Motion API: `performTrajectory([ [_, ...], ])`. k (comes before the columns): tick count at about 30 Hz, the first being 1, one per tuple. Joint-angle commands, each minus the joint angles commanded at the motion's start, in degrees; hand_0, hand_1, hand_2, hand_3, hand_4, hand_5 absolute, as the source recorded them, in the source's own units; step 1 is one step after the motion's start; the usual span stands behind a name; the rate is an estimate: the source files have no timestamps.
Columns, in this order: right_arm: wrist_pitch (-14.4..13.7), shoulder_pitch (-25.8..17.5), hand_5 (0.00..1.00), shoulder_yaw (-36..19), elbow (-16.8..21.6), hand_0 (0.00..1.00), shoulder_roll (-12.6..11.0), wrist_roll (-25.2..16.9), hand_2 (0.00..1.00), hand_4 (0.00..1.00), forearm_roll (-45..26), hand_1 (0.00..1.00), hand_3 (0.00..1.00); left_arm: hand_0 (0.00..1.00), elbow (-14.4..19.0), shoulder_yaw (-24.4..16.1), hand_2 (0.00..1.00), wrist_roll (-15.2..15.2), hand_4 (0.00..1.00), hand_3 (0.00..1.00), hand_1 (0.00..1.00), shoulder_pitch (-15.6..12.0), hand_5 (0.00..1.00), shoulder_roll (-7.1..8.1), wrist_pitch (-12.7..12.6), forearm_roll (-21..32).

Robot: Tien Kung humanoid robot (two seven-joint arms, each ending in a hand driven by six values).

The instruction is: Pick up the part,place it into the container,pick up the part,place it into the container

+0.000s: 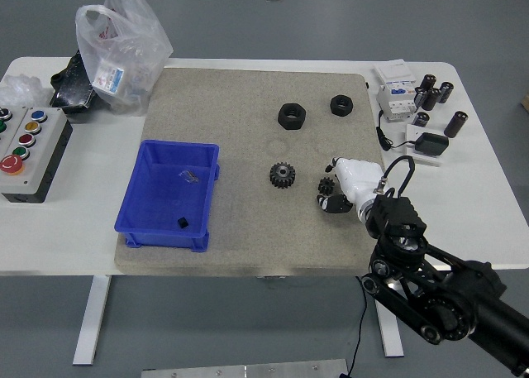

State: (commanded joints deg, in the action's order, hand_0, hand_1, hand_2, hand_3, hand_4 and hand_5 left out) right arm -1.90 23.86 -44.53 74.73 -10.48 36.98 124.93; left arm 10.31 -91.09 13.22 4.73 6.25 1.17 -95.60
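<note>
A small black gear [325, 184] lies on the grey mat [240, 88], right of centre. My right hand [333, 182], white with dark fingertips [331, 203], reaches in from the lower right. Its fingers are spread on either side of the small gear, and I see no grip on it. A larger black gear [282, 175] rests a little to the left. Two black nuts [292, 115] [340, 105] sit farther back. The blue container [140, 192] stands on the mat's left side and holds one small dark part and one clear piece. The left arm is out of view.
A grey button box [25, 150] sits at the left edge, with a plastic bag [120, 51] behind it. At the back right are a white breaker unit [395, 97], several dark cylinders [434, 93] and a black adapter [431, 144] with its cable.
</note>
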Motion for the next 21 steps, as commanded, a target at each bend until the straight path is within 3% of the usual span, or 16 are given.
performTrajectory([
  [1, -0.1, 0.0, 0.145, 0.0, -0.1, 0.222, 0.0, 0.0, 0.320, 0.431, -0.1, 0.449, 0.576, 0.620, 0.0, 0.0, 0.615, 0.0, 0.601, 0.618, 0.615, 0.0, 0.339, 0.00, 0.0, 0.0],
  [7, -1.5, 0.1, 0.145, 0.5, -1.0, 0.222, 0.1, 0.0, 0.320, 0.431, -0.1, 0.449, 0.576, 0.620, 0.0, 0.1, 0.615, -0.1, 0.601, 0.618, 0.615, 0.1, 0.339, -0.08, 0.0, 0.1],
  [8, -1.8, 0.1, 0.133, 0.6, -1.0, 0.210, 0.1, 0.0, 0.273, 0.326, 0.0, 0.432, 0.474, 0.620, 0.0, 0.1, 0.616, -0.1, 0.601, 0.619, 0.615, 0.1, 0.339, -0.09, 0.0, 0.1],
  [13, -4.0, 0.9, 0.133, 1.6, -0.9, 0.210, -0.1, 0.0, 0.273, 0.326, 0.4, 0.432, 0.474, 0.620, 0.0, 0.3, 0.616, -0.1, 0.601, 0.619, 0.615, 0.1, 0.339, -0.12, 0.0, 0.3],
  [14, -4.6, 1.4, 0.112, 2.0, -0.7, 0.213, -0.2, 0.0, 0.261, 0.287, 0.4, 0.430, 0.439, 0.620, 0.0, 0.3, 0.616, -0.1, 0.600, 0.618, 0.615, 0.1, 0.340, -0.12, 0.0, 0.4],
  [21, -9.8, 8.1, 0.086, 8.9, 2.2, 0.225, 0.8, 0.0, 0.261, 0.268, -1.5, 0.434, 0.436, 0.620, 0.0, 0.5, 0.616, 0.0, 0.600, 0.618, 0.616, 0.2, 0.341, -0.12, 0.0, 0.5],
])
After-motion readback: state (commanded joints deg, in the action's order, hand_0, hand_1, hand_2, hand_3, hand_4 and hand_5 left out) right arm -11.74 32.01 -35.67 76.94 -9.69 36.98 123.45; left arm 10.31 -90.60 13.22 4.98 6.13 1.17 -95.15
